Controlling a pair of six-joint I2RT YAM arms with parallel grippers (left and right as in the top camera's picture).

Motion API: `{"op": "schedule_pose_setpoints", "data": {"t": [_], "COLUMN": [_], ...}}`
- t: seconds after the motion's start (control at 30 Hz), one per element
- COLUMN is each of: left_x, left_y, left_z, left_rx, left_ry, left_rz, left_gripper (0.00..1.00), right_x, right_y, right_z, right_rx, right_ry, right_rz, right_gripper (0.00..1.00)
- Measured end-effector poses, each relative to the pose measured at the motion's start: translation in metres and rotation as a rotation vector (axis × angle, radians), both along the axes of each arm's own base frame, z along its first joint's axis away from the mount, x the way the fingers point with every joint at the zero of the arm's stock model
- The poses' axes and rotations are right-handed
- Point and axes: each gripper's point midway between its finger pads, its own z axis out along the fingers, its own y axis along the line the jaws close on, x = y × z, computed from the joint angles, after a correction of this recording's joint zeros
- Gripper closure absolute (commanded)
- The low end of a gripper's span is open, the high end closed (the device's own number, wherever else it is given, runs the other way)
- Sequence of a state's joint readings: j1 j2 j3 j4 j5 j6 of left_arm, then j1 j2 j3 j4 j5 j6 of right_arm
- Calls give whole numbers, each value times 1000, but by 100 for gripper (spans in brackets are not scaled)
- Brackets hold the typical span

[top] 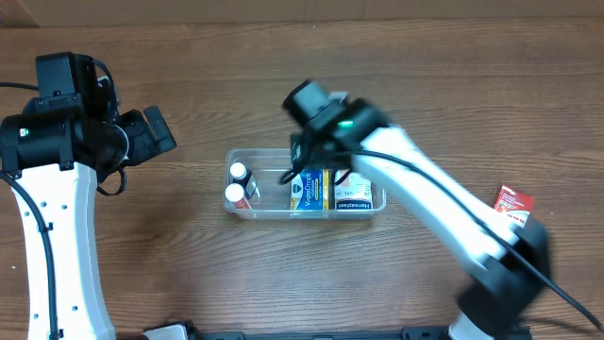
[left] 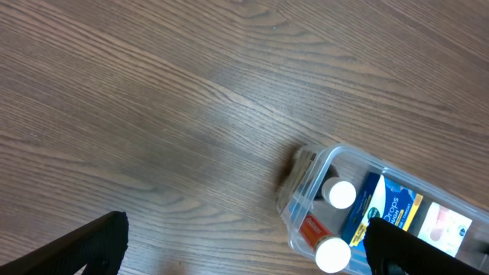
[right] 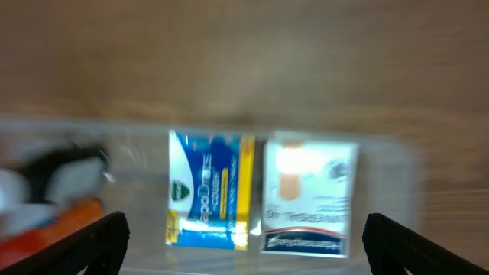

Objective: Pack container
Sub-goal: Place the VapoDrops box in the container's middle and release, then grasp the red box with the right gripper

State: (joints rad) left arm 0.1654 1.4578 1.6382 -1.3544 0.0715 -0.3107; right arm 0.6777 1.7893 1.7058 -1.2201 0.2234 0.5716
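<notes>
The clear plastic container (top: 259,212) sits mid-table. It holds two white-capped bottles (top: 236,183), a blue and yellow box (top: 308,192) and a white box (top: 353,199). My right gripper (top: 321,168) hovers over the container, open and empty; its view shows the blue and yellow box (right: 210,189) and the white box (right: 309,195) below the fingers (right: 243,248). My left gripper (left: 244,248) is open and empty over bare table, left of the container (left: 306,183), with the bottles (left: 334,253) near its right finger.
A small red and white box (top: 514,202) lies on the table at the right, beside the right arm's base. The tabletop is brown wood.
</notes>
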Motion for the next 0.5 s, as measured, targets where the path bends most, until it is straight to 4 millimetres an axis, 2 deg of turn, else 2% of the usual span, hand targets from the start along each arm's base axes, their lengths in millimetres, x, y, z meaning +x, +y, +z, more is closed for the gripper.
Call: {"op": "schedule_pose_setpoints", "data": {"t": [0.03,0.07,0.1,0.13,0.2,0.27,0.3,0.33,0.43,0.5], "left_x": [0,-1,-1,-1,-1,-1,0,0,0,1], "left_y": [0,0,0,0,0,0,0,0,0,0], "left_z": [0,0,0,0,0,0,0,0,0,0], "left_rx": [0,0,0,0,0,0,0,0,0,1], "left_ry": [1,2,2,2,2,2,2,2,-2,-4], "left_rz": [0,0,0,0,0,0,0,0,0,0], "left_gripper": [0,0,0,0,0,0,0,0,0,0], "right_x": [4,7,8,8,4,-4,-7,-10,-23,-36], "right_y": [-14,-37,-62,-92,-147,-206,-224,-251,-302,-327], "right_z": [29,59,80,95,109,110,107,101,78,57], "right_rx": [28,56,67,70,44,-3,-18,-34,-59,-76], "right_ry": [-66,-129,-171,-199,-215,-190,-172,-146,-67,0], "right_rz": [-32,-83,-141,-210,-346,-507,-559,-635,-768,-829], "right_gripper": [0,0,0,0,0,0,0,0,0,0]}}
